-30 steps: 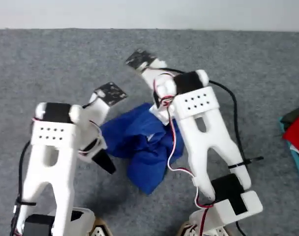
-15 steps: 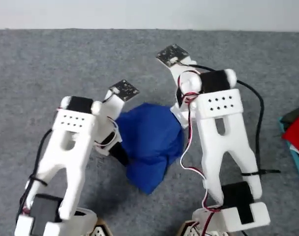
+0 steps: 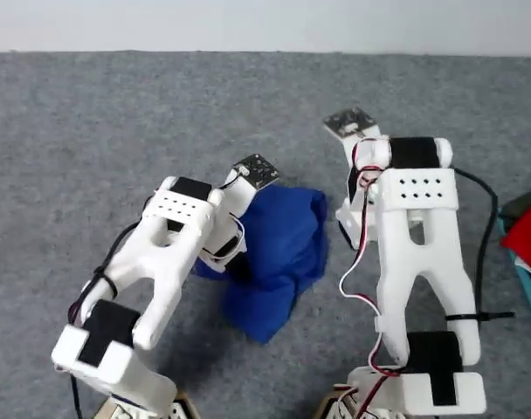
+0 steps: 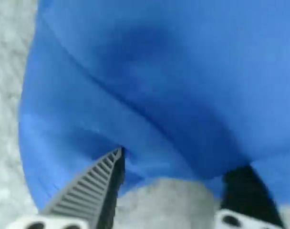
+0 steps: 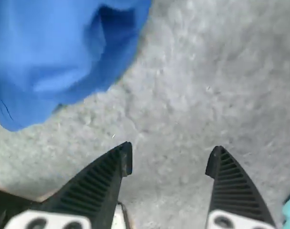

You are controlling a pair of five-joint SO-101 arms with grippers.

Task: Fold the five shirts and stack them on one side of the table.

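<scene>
A crumpled blue shirt [image 3: 283, 249] lies on the grey table [image 3: 117, 131] between my two arms. My left gripper [image 3: 231, 260] sits low at the shirt's left edge. In the left wrist view that gripper [image 4: 177, 162] is open, its fingertips pressed against the blue shirt [image 4: 150, 81], whose hem lies between them. My right gripper [image 3: 346, 230] hovers just right of the shirt. It [image 5: 171, 155] stands open over bare table, with the blue shirt [image 5: 54, 52] off to one side and apart from the fingers.
A stack of folded shirts [image 3: 527, 240], red on top with dark green and teal beside it, lies at the table's right edge. Bare grey table stretches behind and to the left. A pale wall [image 3: 265, 22] bounds the far side.
My left arm has swung right into the shirt's left edge. The right arm has drawn away to the right, off the shirt. The shirt lies in about the same place, its right part now flatter.
</scene>
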